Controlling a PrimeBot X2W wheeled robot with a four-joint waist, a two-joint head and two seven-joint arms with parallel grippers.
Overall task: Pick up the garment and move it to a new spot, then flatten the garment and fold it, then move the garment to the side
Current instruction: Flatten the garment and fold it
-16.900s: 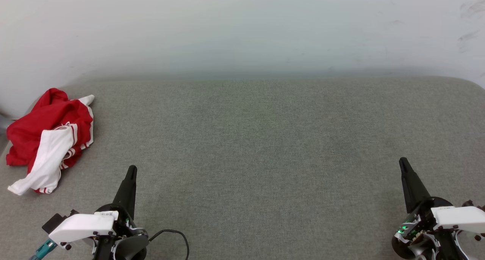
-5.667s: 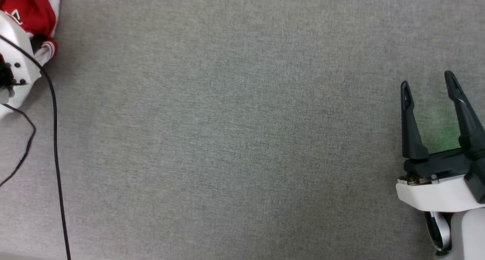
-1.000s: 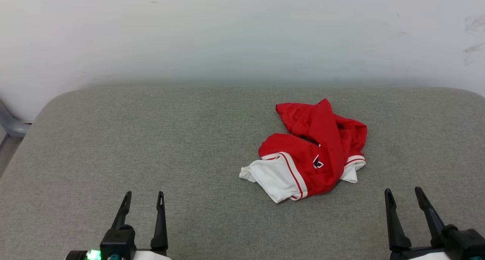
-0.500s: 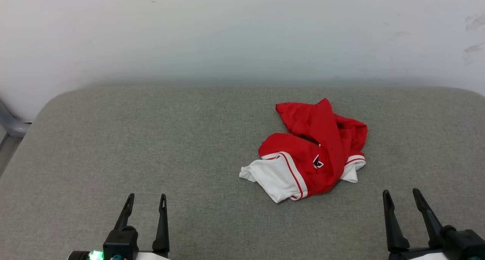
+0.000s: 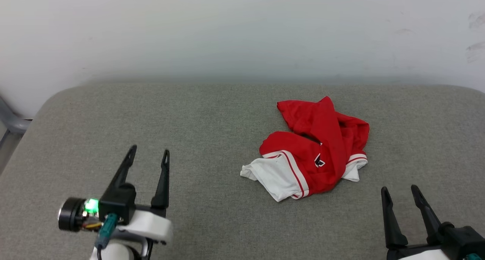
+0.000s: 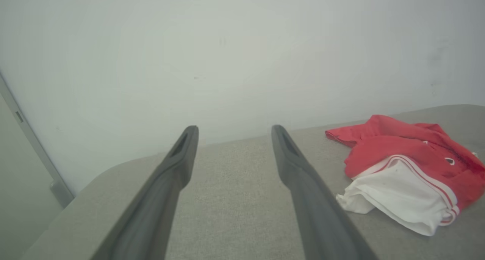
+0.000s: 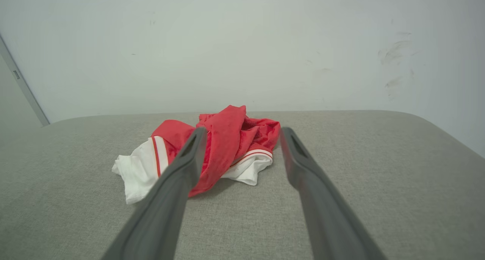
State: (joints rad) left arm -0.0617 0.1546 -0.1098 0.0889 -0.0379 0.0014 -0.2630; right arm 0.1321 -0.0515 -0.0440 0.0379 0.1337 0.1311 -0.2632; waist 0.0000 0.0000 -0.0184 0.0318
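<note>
garment (image 5: 303, 146) lies ahead, between left tool (image 5: 149, 150) and right tool (image 5: 399, 187), both spread wide, empty.

Garment (image 5: 305, 150) lettering visible btw folds

The head view looks forward and down over the grey surface (image 5: 212, 116) toward the wall (image 5: 227, 32). Each wrist view looks low along its own gripper, the left gripper (image 6: 233, 128) and the right gripper (image 7: 243, 130), toward that wall. All three views share the garment (image 5: 314, 146).

Red-and-white garment (image 5: 322, 138), striped trim
</note>
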